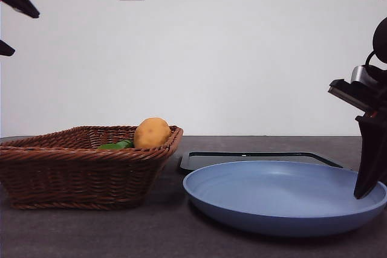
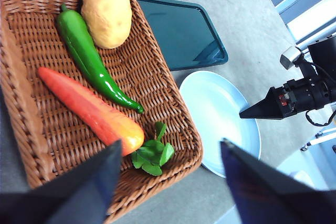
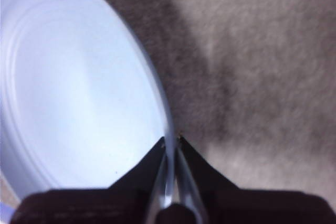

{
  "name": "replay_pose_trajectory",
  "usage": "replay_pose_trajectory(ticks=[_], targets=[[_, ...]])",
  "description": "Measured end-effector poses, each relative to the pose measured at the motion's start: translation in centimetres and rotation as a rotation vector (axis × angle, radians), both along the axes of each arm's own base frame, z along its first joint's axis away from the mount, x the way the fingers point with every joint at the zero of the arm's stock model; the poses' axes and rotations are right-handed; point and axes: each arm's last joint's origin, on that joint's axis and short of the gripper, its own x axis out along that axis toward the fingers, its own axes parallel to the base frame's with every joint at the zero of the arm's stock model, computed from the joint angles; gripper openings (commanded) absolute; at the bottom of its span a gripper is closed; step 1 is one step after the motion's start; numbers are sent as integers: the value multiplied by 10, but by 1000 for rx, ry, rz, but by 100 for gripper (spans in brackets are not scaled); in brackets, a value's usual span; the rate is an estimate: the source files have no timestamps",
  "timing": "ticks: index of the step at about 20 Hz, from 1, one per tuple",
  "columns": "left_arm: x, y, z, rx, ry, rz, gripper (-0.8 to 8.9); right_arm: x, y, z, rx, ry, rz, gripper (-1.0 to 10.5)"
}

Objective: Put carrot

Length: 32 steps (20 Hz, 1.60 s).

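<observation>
Hovering left gripper (image 2: pixel 170 182) above basket (image 2: pixel 157 72), jaws wide apart, empty | carrot (image 2: pixel 92 109) lies in basket just beyond the jaws, long axis slanting away, leafy end (image 2: pixel 152 153) nearest | left arm nearer by far | right gripper (image 3: pixel 171 141) pinches blue plate's (image 3: pixel 79 98) rim, jaws nearly closed on it
</observation>
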Motion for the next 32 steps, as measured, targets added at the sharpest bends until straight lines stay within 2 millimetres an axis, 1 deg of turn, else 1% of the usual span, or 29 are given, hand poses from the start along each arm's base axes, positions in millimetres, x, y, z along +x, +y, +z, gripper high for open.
replay_pose_trajectory(ticks=[1,4,8,11,13,16,18,21,23,26,27,29,30,32], targets=[[0,-1,0,-2,5,-4,365,-2,0,3,-1,4,-1,4],[-1,-8,-1,-10,43,-4,365,-15,-3,20,-11,-7,-6,4],[6,-26,-6,104,129,62,363,-31,-5,54,14,-170,-6,4],[22,-45,-1,224,197,81,363,-43,-7,71,28,-256,-7,4],[36,-60,0,301,242,77,363,-47,-7,77,32,-286,-8,4],[60,-81,-7,428,352,63,363,-49,-8,79,33,-294,-8,4],[78,-93,-20,470,426,42,363,-49,-8,78,33,-291,-8,4],[105,-106,-45,511,516,34,363,-49,-8,78,32,-290,-8,4],[114,-110,-64,526,563,44,363,-49,-8,78,32,-289,-8,4],[121,-113,-75,521,563,52,359,-49,-8,78,32,-290,-7,4],[122,-113,-75,521,563,52,315,-49,-8,78,31,-290,-6,4],[122,-113,-75,519,561,52,146,-49,-8,78,29,-292,-6,4],[122,-113,-75,519,560,52,111,-49,-8,78,29,-292,-6,4],[122,-114,-75,517,558,52,111,-49,-8,78,28,-292,-6,4]])
